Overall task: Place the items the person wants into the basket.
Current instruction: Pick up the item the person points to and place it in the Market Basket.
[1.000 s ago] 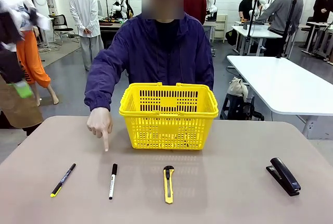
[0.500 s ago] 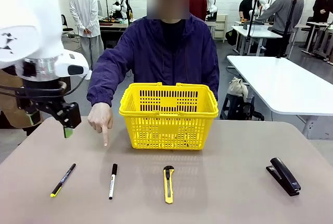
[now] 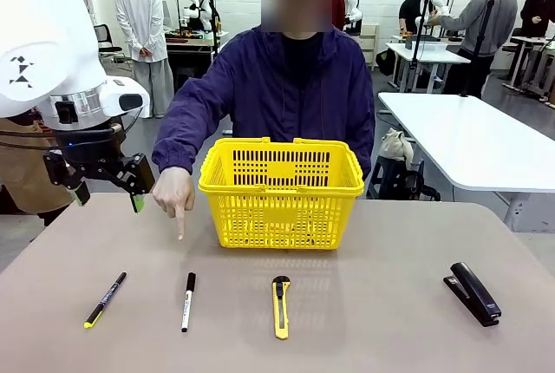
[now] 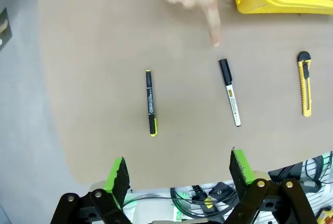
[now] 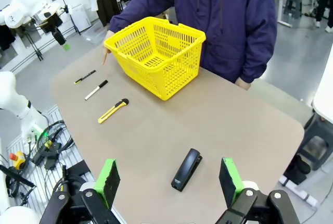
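Over the tabletop's left edge the left gripper (image 3: pixel 107 197) hovers, jaws spread and empty. The person's hand (image 3: pixel 173 193) points toward the white marker (image 3: pixel 186 301) near the front edge (not the black pen (image 3: pixel 105 299) left of it). Best to come straight down, straddling its barrel mid-length, then carry it to the basket (image 3: pixel 282 186) by the far edge. The right gripper (image 5: pixel 169 174) is likewise spread and empty.

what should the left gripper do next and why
Probably bring the open left gripper over the marker and lower it. The person's hand points a finger down toward that marker, which lies untouched on the robot's left side, and the gripper hovers empty off to one side of it.
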{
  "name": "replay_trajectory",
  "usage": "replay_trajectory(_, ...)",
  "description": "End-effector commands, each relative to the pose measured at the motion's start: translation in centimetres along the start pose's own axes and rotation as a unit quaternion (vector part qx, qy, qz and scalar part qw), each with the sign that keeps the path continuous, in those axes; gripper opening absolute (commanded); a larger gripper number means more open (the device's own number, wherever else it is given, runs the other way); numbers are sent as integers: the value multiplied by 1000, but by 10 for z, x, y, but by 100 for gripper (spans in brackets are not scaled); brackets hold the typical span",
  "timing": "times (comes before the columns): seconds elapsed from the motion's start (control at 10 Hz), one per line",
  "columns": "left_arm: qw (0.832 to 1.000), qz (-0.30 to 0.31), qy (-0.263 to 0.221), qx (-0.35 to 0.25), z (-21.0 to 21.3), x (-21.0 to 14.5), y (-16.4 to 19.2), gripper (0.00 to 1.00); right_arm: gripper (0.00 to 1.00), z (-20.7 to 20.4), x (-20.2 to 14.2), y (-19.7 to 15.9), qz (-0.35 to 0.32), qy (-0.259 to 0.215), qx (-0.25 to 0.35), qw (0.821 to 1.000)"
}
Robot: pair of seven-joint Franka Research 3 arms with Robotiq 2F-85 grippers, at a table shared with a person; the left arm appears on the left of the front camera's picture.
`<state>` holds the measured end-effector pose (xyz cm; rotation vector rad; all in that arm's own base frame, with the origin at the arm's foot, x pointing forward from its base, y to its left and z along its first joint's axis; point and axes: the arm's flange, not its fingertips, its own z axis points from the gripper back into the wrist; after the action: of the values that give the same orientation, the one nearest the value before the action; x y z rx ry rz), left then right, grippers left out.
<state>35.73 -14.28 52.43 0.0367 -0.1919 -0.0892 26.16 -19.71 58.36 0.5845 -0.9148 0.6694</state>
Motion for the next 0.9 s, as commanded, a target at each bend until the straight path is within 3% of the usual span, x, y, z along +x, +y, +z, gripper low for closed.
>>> replay_trajectory(0.0,1000,-10,13,14,-3,-4,-4,100,100,-1,0,-2,7,-14,6,1000)
replay_trajectory(0.6,1000,-7,11,7,-2,-4,-3,100,100,-1,0,-2,7,-14,6,1000)
replay_trajectory(0.8,1000,25,5,6,-34,-19,-23,100,100,-1,0,-2,7,-14,6,1000)
